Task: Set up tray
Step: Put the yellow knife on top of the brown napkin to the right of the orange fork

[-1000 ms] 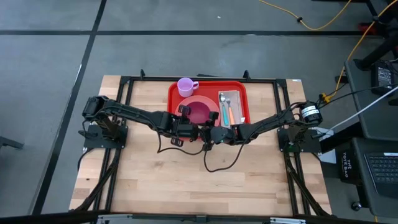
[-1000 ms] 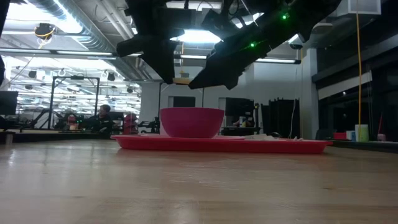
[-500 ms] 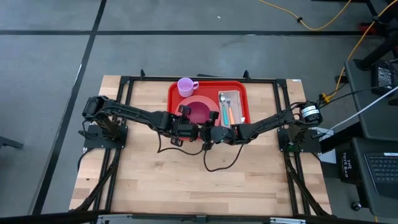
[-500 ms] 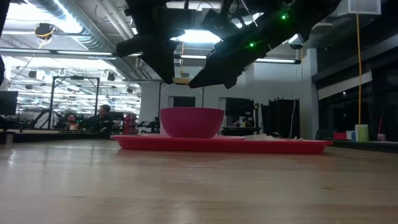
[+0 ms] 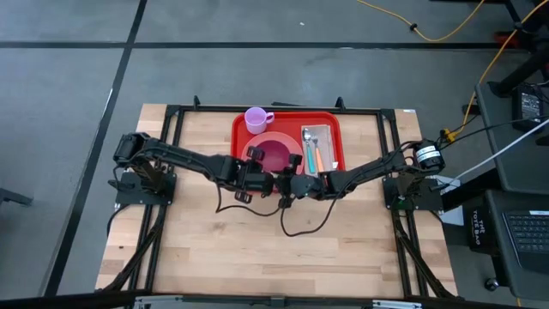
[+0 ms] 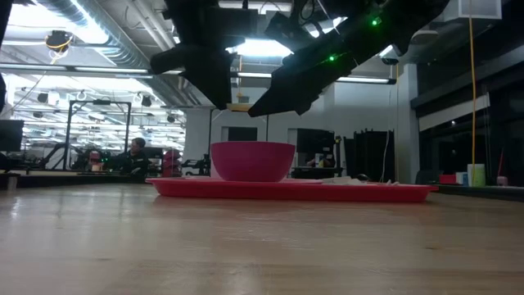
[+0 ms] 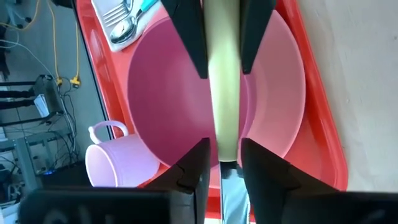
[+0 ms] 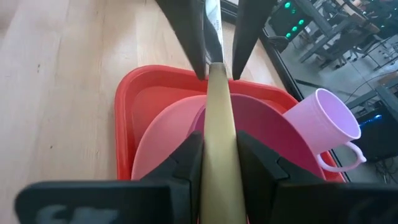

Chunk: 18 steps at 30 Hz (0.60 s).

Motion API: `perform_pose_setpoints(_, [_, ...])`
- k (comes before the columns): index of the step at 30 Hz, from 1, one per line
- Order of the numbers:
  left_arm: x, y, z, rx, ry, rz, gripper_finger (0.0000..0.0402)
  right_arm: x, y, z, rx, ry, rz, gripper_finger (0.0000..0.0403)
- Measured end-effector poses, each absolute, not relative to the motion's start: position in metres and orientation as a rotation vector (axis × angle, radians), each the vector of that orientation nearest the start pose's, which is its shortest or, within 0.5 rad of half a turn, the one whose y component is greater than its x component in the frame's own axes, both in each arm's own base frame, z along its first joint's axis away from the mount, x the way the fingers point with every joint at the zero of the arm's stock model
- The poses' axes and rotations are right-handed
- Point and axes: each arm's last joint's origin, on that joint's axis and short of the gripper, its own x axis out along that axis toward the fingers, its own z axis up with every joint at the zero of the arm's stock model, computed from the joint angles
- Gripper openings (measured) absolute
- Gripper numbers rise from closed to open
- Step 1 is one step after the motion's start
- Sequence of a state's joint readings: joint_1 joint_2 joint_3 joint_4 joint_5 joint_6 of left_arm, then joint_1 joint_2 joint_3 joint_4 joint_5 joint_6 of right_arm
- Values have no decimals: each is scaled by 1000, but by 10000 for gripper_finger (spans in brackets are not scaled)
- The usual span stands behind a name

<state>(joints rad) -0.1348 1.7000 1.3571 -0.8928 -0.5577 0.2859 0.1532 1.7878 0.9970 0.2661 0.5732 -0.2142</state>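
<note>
We're looking down on a wooden table (image 5: 257, 257). The red tray (image 5: 328, 123) is sitting at its far edge w/ a pink bowl (image 5: 273, 148), lilac mug (image 5: 256, 118) and cutlery (image 5: 314, 148) on it. Left gripper (image 7: 221, 165) and right gripper (image 8: 217, 143) are meeting above the bowl, the right one clamping one pale stick (image 7: 224, 81), the left one opening around its other end.

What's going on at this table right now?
Both arms meet above the pink bowl, which sits on the red tray. Between them is a pale yellow stick: the right hand is closed on one end, and the left hand sits at the other end, so it looks like a handover in mid-air. A lilac cup and some cutlery are already on the tray.
</note>
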Motion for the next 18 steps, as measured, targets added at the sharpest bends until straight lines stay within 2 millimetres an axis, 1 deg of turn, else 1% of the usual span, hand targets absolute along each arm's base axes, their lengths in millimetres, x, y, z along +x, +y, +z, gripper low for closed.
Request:
perform_pose_setpoints(7, [332,-45,254,709,1204,194,116,370,40,183,-392,538,-360,80])
perform_pose_setpoints(12, [325,-55,264,739,1158,210,127,370,40,183,-369,533,-367,80])
perform_pose_setpoints(16, [315,-57,276,649,1137,139,123,369,40,184,-374,533,-388,80])
perform_pose_setpoints(18, [306,-55,285,591,1129,167,115,368,39,187,-376,533,-401,80])
